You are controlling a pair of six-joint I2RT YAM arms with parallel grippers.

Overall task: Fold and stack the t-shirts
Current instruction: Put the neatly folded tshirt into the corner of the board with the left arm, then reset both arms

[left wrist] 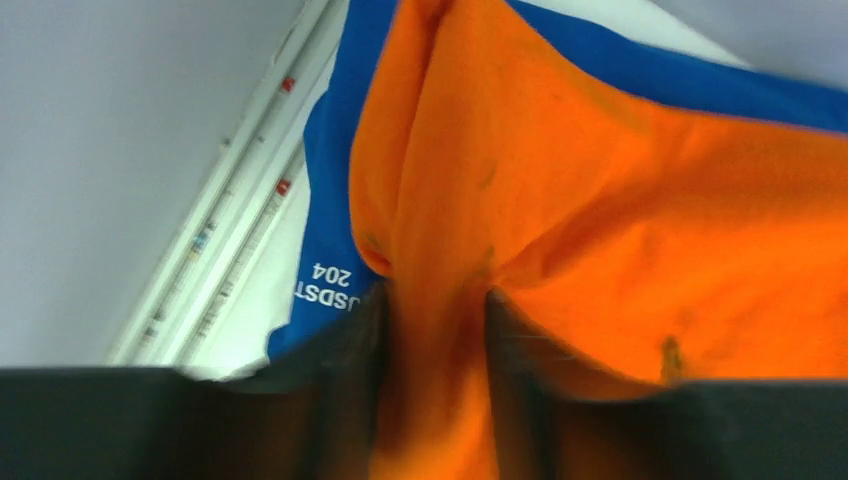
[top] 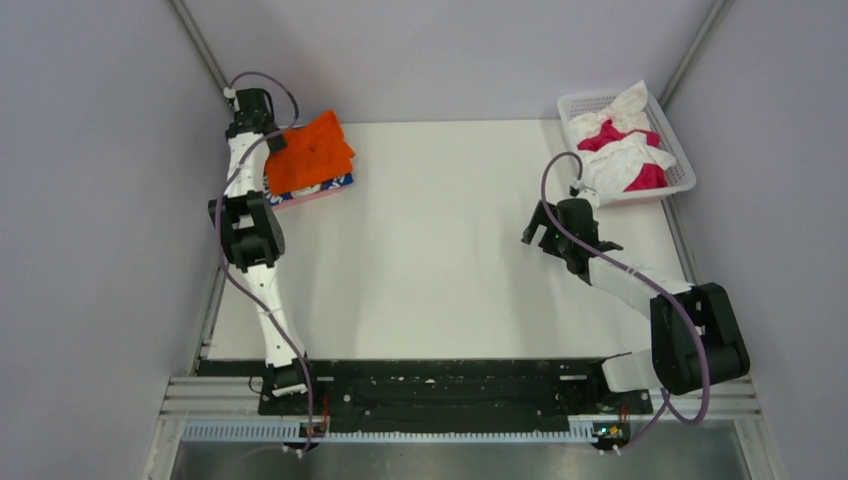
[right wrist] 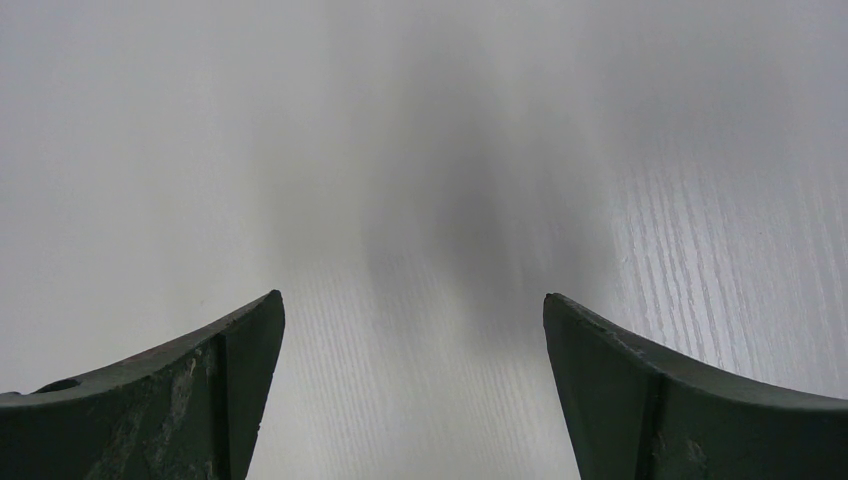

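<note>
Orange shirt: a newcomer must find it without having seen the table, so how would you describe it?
On the white table, look at the far left corner, by the left gripper. There a folded orange shirt lies on a blue shirt. It is the only plain orange cloth; the white and magenta shirts sit crumpled in the basket at far right.

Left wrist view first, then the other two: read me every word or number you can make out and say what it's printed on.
"204": white print on the blue t-shirt, left wrist view.
"USDST": the line beside it on the same shirt, cut off at the orange t-shirt, so likely partial.
Coloured marks on the rail: too blurred to read.
Top view: the shirt's print is too small to read.
Right wrist view: no text.
</note>
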